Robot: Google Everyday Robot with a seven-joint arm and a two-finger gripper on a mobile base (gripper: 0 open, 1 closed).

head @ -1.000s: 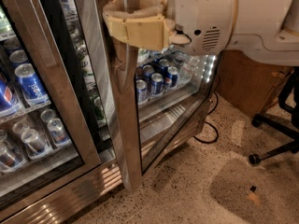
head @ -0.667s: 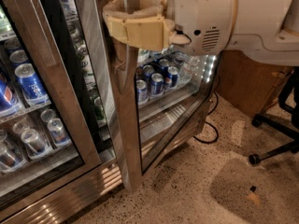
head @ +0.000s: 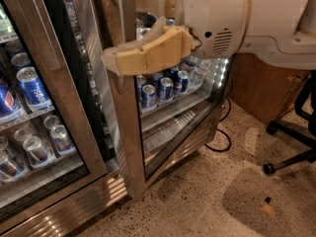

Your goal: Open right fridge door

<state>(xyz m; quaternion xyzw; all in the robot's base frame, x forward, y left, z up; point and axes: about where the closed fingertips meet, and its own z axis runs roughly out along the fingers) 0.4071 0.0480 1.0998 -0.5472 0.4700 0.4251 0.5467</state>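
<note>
Open claw [head: 112, 62] rests against right fridge door [head: 129, 147].

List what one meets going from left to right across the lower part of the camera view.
Left door with Pepsi cans → right fridge door, swung out → black cable → chair base. The gripper is higher up, at the right fridge door's front edge.

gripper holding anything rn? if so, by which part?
No. The gripper is open at the right fridge door, by its vertical steel frame edge. The door is swung partly open.
</note>
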